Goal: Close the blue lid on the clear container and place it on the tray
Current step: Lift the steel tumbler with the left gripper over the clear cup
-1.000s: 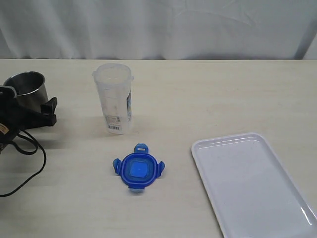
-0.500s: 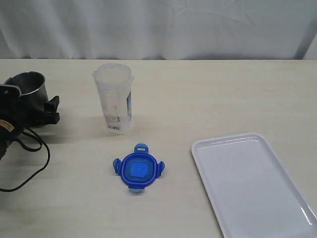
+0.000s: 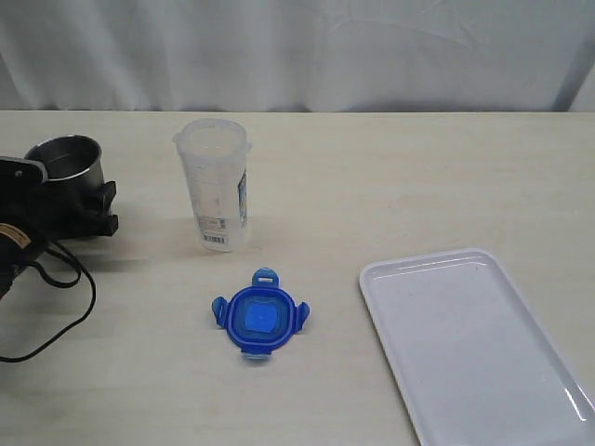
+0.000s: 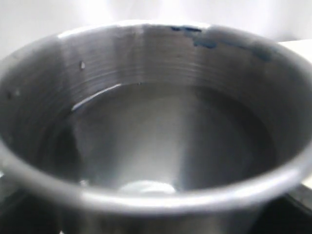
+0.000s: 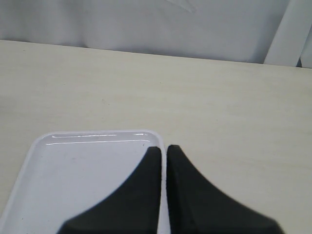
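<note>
One steel cup [image 3: 58, 156] at the left edge holds clear liquid inside. The left gripper [image 3: 88, 209] is close against it; its jaws press it. One clear container [image 3: 214, 186] stands upright and open-topped, left of centre. One blue lid [image 3: 260, 317], with four tabs spread, lies flat below it. One white tray [image 3: 474, 353] fills the lower right. The right gripper [image 5: 163, 150] hangs over its rim, jaws together.

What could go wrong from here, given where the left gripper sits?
1. The left gripper sits at the steel cup, not the clear container; it may move the wrong item.
2. The clear container is tall and narrow and stands unsupported; pressing the blue lid on could tip it.
</note>
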`<state>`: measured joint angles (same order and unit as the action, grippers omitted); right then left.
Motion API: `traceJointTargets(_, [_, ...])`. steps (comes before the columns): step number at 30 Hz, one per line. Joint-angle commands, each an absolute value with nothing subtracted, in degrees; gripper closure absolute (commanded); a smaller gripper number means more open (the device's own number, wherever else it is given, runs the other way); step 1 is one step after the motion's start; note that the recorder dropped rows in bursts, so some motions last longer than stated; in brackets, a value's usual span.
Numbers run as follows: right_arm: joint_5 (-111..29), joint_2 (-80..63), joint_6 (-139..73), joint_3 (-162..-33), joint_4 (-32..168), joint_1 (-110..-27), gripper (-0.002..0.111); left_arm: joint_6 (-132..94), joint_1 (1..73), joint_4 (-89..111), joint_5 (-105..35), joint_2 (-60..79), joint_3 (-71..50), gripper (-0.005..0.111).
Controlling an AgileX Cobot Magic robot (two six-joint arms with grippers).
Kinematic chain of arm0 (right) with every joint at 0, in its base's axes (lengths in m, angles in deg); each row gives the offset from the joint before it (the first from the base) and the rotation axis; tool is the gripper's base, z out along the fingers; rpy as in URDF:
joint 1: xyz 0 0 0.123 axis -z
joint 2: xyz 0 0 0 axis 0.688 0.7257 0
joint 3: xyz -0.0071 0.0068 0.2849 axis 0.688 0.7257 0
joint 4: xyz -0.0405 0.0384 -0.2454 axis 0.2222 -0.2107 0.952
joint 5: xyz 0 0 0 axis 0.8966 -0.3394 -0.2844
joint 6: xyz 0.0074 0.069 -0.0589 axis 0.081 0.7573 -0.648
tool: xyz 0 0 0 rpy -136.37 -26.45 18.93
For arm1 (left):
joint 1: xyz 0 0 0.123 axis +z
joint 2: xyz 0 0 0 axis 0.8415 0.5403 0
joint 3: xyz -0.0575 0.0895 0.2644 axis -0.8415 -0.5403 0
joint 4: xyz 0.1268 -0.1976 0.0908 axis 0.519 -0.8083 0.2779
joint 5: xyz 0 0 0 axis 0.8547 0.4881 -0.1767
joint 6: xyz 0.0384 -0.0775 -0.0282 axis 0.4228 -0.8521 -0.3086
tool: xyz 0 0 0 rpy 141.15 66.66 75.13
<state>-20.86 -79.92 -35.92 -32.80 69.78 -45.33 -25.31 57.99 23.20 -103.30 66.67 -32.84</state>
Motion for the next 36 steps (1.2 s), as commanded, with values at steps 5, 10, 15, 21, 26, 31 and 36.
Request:
traceJointTargets(5, [-21.1, -80.2, -35.9, -32.6, 70.0, -45.0, 0.104, -29.3, 58.0, 26.6, -95.0, 60.7, -32.8, 0.107])
traceJointTargets(10, [-21.1, -80.2, -35.9, -32.6, 70.0, -45.0, 0.104, -33.4, 58.0, 31.2, -93.3, 54.7, -32.8, 0.107])
traceJointTargets(15, [-21.1, -80.2, -35.9, -32.6, 70.0, -45.0, 0.104, -37.8, 58.0, 35.0, -93.6, 50.0, -32.6, 0.107])
traceJointTargets(21, [-21.1, -80.2, -35.9, -32.6, 70.0, -45.0, 0.104, -43.6, 58.0, 41.5, -88.2, 44.9, -28.4, 0.107])
traceJointTargets(26, [-21.1, -80.2, -35.9, -32.6, 70.0, -45.0, 0.104, -48.9, 57.9, 48.1, -86.2, 44.7, -24.3, 0.107])
traceJointTargets(31, [-21.1, -80.2, -35.9, -32.6, 70.0, -45.0, 0.104, -50.1, 55.7, 49.6, -81.4, 44.7, -20.4, 0.107])
traceJointTargets(36, [-21.1, -80.2, -35.9, -32.6, 70.0, -45.0, 0.104, -49.9, 52.3, 52.1, -78.9, 44.7, -17.9, 0.107])
